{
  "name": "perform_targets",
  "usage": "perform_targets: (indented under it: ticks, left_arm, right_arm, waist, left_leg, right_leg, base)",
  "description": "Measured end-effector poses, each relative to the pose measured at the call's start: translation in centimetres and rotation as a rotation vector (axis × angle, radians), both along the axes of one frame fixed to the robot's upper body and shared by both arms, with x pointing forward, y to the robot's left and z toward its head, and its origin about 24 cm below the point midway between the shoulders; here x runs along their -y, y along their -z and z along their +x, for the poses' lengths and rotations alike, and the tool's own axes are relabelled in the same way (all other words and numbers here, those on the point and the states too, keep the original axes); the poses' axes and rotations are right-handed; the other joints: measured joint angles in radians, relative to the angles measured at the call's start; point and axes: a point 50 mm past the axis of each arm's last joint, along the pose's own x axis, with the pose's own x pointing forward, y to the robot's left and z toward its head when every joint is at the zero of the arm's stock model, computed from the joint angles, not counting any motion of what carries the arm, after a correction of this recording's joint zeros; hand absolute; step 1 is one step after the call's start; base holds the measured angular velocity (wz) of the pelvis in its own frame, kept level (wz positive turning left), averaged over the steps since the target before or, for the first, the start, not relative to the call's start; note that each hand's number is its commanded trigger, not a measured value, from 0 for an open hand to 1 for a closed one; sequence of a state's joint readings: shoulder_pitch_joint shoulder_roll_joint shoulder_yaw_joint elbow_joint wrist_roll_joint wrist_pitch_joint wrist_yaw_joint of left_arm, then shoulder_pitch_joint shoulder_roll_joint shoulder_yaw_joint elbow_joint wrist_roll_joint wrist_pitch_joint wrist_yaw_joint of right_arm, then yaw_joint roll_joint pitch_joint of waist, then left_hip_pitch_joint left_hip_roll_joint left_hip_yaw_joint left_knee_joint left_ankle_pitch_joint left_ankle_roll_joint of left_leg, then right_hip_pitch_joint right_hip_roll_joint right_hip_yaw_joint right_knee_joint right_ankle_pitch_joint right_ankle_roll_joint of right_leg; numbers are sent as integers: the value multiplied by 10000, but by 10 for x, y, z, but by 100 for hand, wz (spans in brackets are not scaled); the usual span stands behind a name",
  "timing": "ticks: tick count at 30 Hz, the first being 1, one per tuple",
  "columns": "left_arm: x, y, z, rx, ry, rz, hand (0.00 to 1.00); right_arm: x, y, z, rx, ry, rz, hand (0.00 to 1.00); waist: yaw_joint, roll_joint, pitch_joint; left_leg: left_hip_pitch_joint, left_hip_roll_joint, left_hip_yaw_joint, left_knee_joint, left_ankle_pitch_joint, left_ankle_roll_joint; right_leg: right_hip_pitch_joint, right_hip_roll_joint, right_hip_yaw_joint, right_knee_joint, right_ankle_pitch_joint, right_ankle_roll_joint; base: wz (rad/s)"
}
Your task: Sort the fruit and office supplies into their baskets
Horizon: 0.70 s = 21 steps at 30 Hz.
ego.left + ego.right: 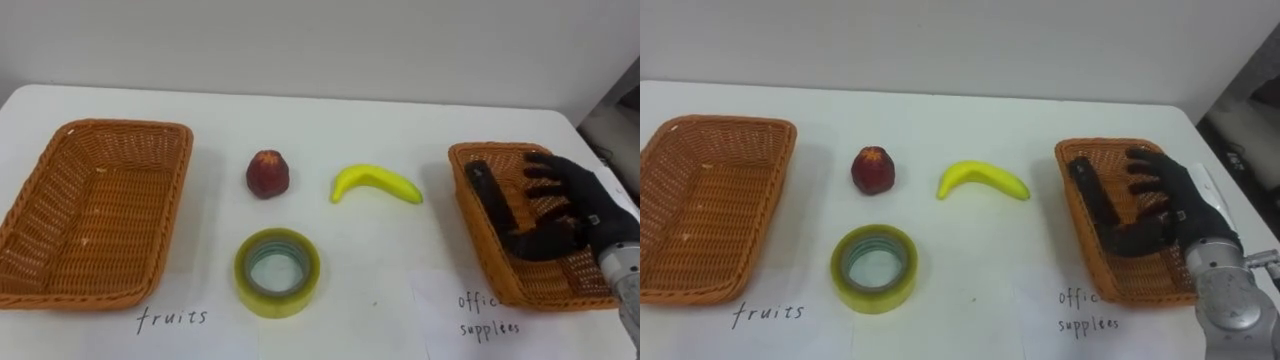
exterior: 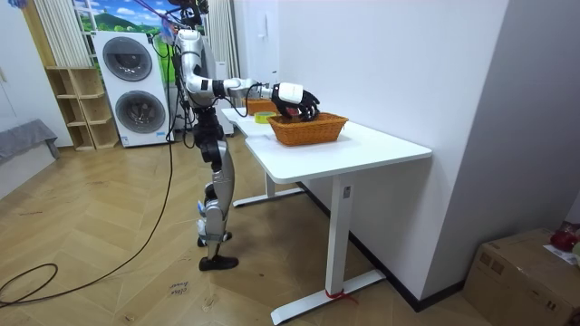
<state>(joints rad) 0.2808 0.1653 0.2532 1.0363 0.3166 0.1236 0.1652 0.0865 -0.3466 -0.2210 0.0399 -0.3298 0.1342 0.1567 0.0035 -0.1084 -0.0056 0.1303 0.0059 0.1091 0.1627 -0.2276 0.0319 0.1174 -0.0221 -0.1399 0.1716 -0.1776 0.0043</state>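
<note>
On the white table (image 1: 370, 120) lie a red apple (image 1: 267, 174), a yellow banana (image 1: 375, 183) and a yellowish roll of tape (image 1: 277, 272), all in the middle. An empty wicker basket (image 1: 60, 290) stands at the left over a label reading fruits (image 1: 172, 318). Another wicker basket (image 1: 495, 150) stands at the right above an office supplies label (image 1: 490, 312). My right hand (image 1: 565, 215), black, hovers open inside that right basket, thumb spread toward its left wall. What lies beneath the palm is hidden.
In the room view I stand at the long side of the table (image 2: 362, 145), right arm stretched over the near basket (image 2: 308, 129). A wall runs along the table's far side. Washing machines (image 2: 136, 86) and shelves stand behind me.
</note>
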Motion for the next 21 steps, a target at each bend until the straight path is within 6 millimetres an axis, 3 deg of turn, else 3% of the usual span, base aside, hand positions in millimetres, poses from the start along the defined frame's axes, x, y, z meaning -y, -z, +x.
perform_targets:
  ticks: [21]
  left_arm:
    - [0, 0, -1, -20, -14, -3, 0]
  right_arm:
    - [0, 0, 0, -65, -71, 20, 0]
  waist:
    - [29, 48, 23]
  left_leg:
    - [11, 1, -2, 5, 0, 0]
  right_leg:
    - [2, -1, 3, 2, 0, 0]
  base:
    - [0]
